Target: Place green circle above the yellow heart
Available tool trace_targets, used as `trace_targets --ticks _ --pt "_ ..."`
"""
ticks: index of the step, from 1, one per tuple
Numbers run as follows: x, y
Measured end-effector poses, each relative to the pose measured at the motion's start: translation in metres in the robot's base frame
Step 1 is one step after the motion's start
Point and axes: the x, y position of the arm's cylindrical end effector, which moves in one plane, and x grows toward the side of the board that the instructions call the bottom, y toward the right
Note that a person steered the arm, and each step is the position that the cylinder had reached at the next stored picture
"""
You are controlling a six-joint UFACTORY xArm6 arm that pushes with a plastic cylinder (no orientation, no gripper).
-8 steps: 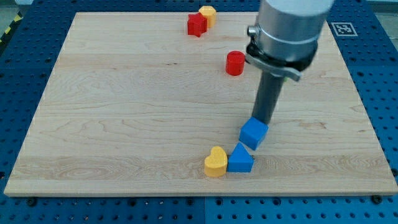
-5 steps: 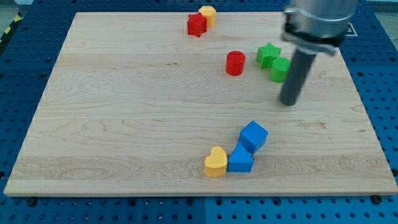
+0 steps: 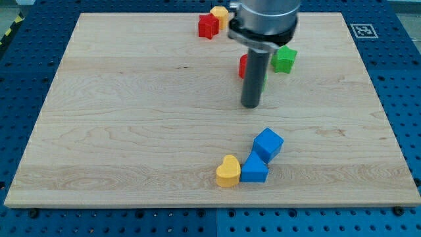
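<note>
My rod stands in front of the red cylinder [image 3: 243,64], covering all but a sliver of its left side, and a thin green edge [image 3: 264,78] showing just right of the rod cannot be made out as any shape. The arm's grey housing [image 3: 263,16], cut off by the view's top edge, overlaps the right side of the yellow block [image 3: 218,13] above the red cylinder, leaving that block's shape unclear. The green star [image 3: 285,59], right of the red cylinder, has its left points clear of the rod.
</note>
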Motion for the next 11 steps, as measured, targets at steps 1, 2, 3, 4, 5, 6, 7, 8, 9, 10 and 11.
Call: trace_targets --ticks 1,2,3,4,5,6,7,8,9,10,11 --pt "0.001 0.028" --pt "0.008 0.024" --pt "-0.001 0.016" --pt "0.0 0.11" --pt "-0.014 0.153" --pt "-0.055 0.137" --pt "-0.039 0.082" --pt "-0.011 0.025" --pt "-0.003 0.003" --pt "0.002 0.063" --pt "0.003 0.123"
